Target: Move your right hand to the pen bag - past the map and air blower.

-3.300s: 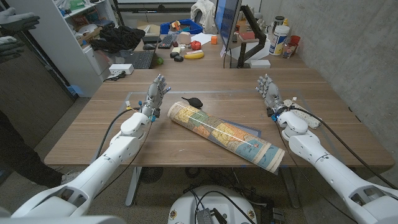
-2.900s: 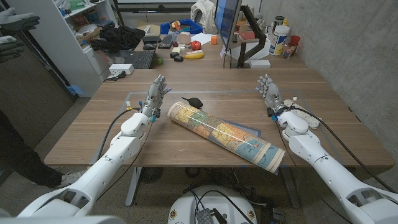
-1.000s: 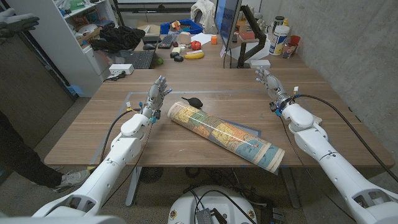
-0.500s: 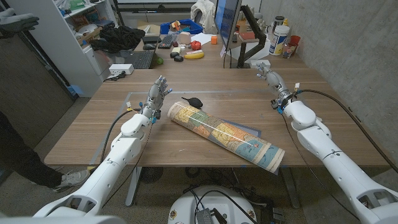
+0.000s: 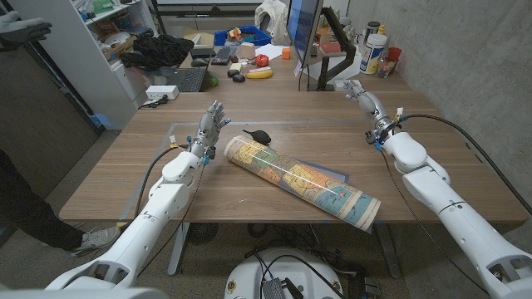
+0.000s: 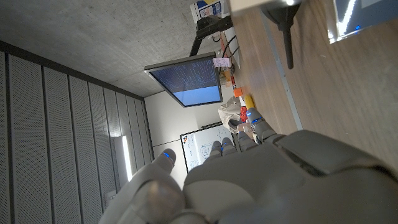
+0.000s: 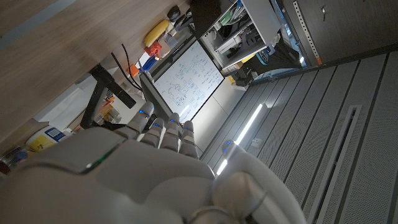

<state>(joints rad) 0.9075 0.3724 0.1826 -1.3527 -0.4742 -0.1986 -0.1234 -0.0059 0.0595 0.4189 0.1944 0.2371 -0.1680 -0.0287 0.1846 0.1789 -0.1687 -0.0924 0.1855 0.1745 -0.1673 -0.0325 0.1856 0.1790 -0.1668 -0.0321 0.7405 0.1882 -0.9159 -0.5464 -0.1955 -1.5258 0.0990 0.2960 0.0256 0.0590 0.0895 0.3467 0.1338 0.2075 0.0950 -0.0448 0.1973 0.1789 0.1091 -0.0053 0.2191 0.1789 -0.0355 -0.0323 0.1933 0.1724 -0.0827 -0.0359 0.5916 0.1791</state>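
Note:
The rolled map (image 5: 293,178) lies slantwise across the middle of the table. Just behind its left end sits the small black air blower (image 5: 259,134). My left hand stands at the left of the table, open, fingers spread and pointing away from me. My right hand (image 5: 357,90) is at the far right of the table, near the far edge, open with its fingers stretched out and nothing in it. The map and the blower lie between it and my left hand. The right wrist view shows the back of my right hand (image 7: 130,180).
Behind the table stands a cluttered desk with a monitor on a stand (image 5: 309,40), a keyboard (image 5: 223,55), a banana (image 5: 259,73) and bottles (image 5: 374,51). A shelf unit (image 5: 100,50) stands at the left. A person's leg (image 5: 25,208) shows at the left edge.
My right hand has risen higher above the table, the arm stretching out. The left hand, map and blower have not moved.

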